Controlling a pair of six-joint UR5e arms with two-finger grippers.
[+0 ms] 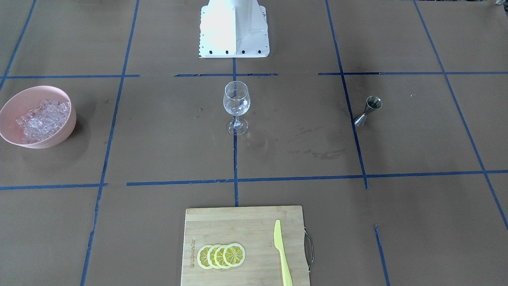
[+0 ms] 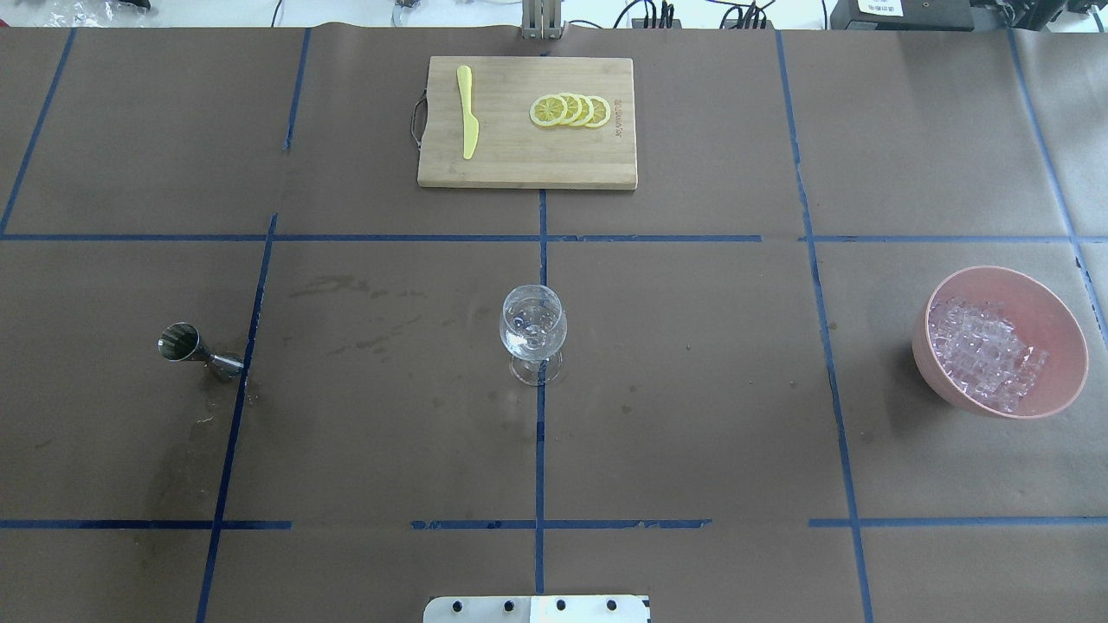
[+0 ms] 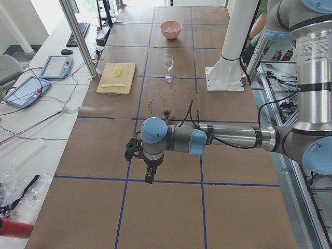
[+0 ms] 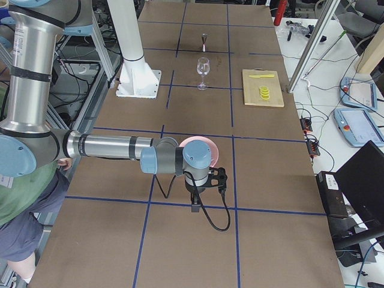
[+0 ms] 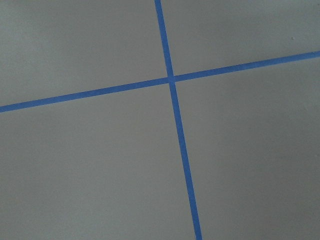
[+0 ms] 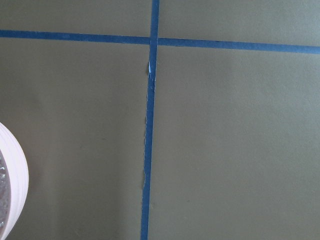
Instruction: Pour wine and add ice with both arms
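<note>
- brown paper-covered table [image 2: 692, 389], marked into squares with blue tape; white pedestal [image 1: 234, 31] at the robot's edge.
- wine glass [image 2: 532, 324]: upright at the table's centre, on a tape line.
- pink bowl [image 2: 1052, 320]: on the robot's right, well apart from the glass.
- ice [image 2: 987, 350]: many clear cubes heaped inside the pink bowl.
- steel jigger [image 2: 199, 349]: on the robot's left, beside a tape line.
- wooden cutting board [image 2: 519, 156]: far edge, beyond the glass; carries overlapping lemon slices [image 2: 571, 110] and a yellow knife [image 2: 467, 112].
- left arm [image 3: 233, 137]: stretched low over bare table, left gripper [image 3: 149, 179] pointing down, holding nothing; cannot tell how the fingers stand.
- right arm [image 4: 108, 146]: stretched out just beside the bowl, right gripper [image 4: 195, 207] pointing down, holding nothing; finger state cannot be told.
</note>
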